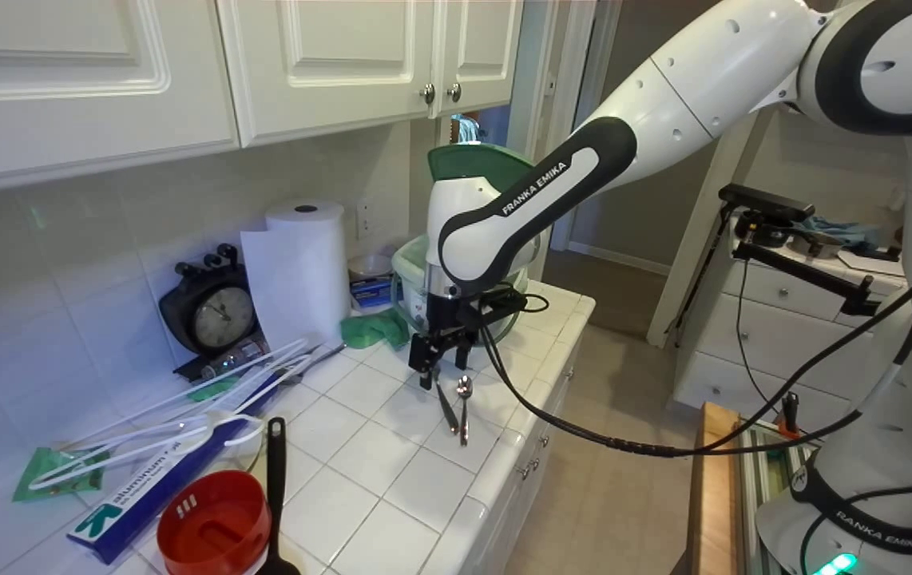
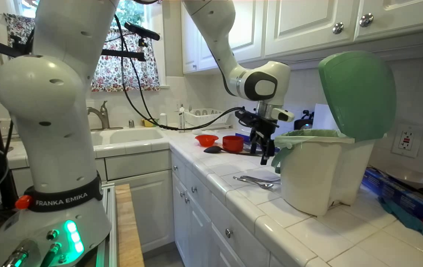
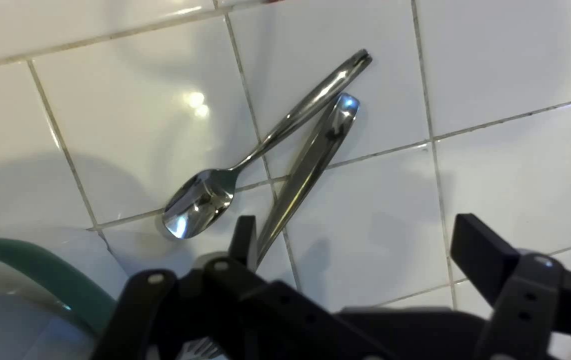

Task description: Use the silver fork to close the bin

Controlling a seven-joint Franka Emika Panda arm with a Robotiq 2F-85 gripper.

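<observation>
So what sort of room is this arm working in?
Most likely a home kitchen: there's a sink with a faucet, what looks like a dish rack, and a paper towel roll standing on the tiled counter.

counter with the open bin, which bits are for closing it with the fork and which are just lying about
For the job:
fork, not held
bin
green lid, standing open
gripper, open

Just lying about:
spoon
red cup
paper towels
foil box
</observation>
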